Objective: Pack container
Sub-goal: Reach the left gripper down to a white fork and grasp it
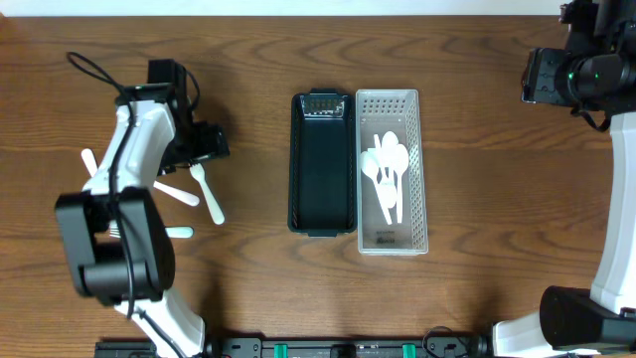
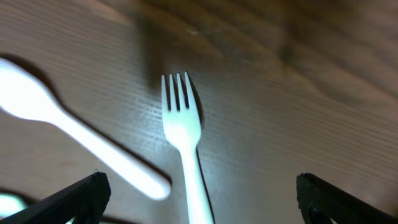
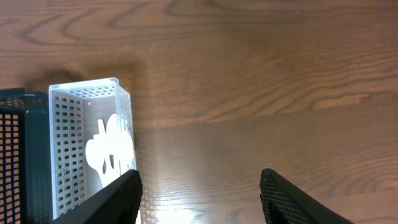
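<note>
left gripper (image 2: pixel 202 202) spread, straddling fork (image 2: pixel 181 124) mid-frame, set for a pinch | right gripper (image 3: pixel 199 199) spread, clear of white basket (image 1: pixel 388 95) holding spoons (image 1: pixel 388 164) | dark tray (image 1: pixel 323 179) probably for forks

The left gripper (image 2: pixel 202 199) is hovering low at 9 o'clock in the overhead view, jaws spread wide; the right gripper (image 3: pixel 200 199) is hanging at 2 o'clock, jaws likewise apart.

Dark bin (image 1: pixel 322 189) open above; white basket (image 1: pixel 418 169) touching alongside
</note>
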